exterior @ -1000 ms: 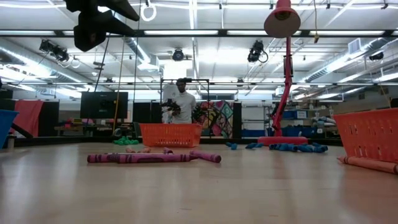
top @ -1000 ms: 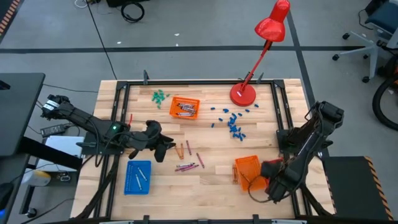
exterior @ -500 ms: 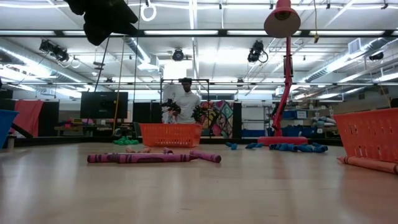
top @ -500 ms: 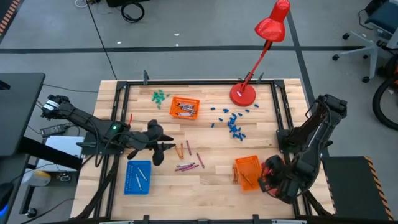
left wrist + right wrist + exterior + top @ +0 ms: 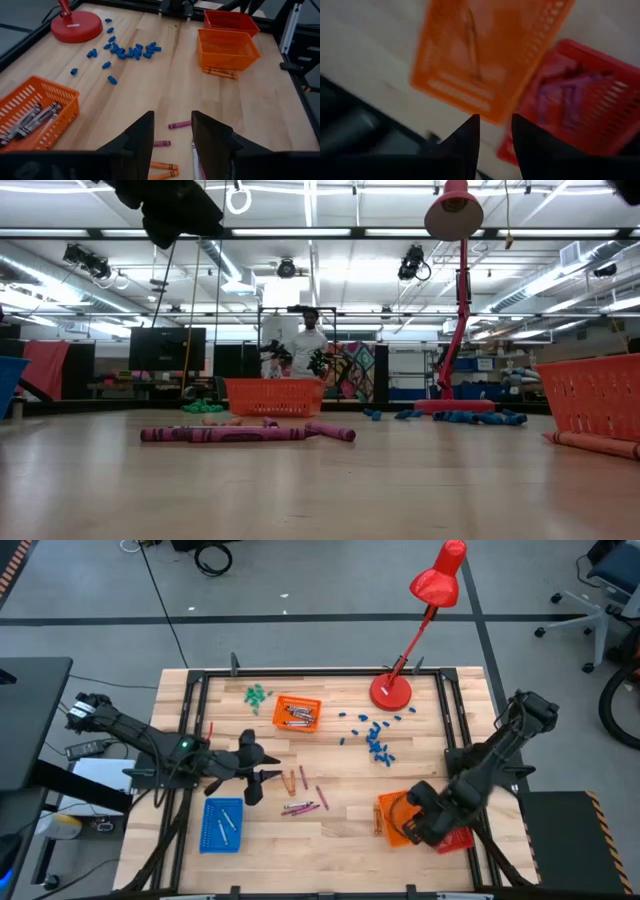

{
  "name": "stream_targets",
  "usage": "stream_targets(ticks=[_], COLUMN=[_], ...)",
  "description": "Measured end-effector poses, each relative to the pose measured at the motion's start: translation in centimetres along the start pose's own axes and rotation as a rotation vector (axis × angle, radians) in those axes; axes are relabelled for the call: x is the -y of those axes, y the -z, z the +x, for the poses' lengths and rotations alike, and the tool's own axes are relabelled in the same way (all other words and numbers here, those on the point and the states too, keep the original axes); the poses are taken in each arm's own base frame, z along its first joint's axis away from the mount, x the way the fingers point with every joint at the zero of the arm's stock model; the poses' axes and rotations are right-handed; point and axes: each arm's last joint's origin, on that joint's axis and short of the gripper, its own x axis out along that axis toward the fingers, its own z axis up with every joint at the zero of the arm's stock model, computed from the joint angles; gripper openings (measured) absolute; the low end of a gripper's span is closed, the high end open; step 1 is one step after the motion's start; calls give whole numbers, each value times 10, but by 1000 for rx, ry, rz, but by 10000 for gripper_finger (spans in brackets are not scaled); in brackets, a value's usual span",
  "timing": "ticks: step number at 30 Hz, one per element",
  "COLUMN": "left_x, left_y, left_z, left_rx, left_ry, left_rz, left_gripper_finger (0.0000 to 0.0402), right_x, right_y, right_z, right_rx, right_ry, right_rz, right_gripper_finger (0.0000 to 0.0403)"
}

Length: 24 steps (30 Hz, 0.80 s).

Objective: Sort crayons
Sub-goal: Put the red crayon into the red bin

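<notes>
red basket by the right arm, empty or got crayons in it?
Not empty. The right wrist view shows purple sticks lying inside the red basket, beside the orange basket. The count cannot be told.

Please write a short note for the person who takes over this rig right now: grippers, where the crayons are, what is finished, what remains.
Left gripper: open, empty, above the loose crayons in the table's middle.
Right gripper: open, empty, over the orange basket and red basket at the right front corner.
Done: grey crayons lie in the far orange basket, some crayons in the blue basket, at least one orange crayon in the near orange basket, purple ones in the red basket.
Left: purple, orange and white crayons loose mid-table; two orange crayons beside the near orange basket.
</notes>
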Motion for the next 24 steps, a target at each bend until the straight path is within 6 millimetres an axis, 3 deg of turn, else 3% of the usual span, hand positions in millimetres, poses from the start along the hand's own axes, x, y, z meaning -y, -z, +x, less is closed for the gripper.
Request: stream_targets(ticks=[3, 6, 12, 18, 24], left_x=[-4, -7, -10, -12, -18], left_y=[-2, -4, -6, -8, -27], left_z=[2, 3, 2, -2, -18], left_rx=[5, 12, 22, 21, 4], left_ry=[-15, -20, -22, -1, 36], left_rz=[-3, -19, -45, -111, -125], left_gripper_finger=[142, 142, 142, 142, 142], right_x=[2, -7, -27, -32, -36], right_y=[-14, -26, -60, -100, -129], right_z=[-1, -14, -63, -118, -151], right_rx=[-127, -117, 102, 359, 545], right_ry=[56, -23, -166, -231, -319], right_rz=[-84, -212, -410, -512, -636], right_gripper_finger=[115, 110, 96, 89, 89])
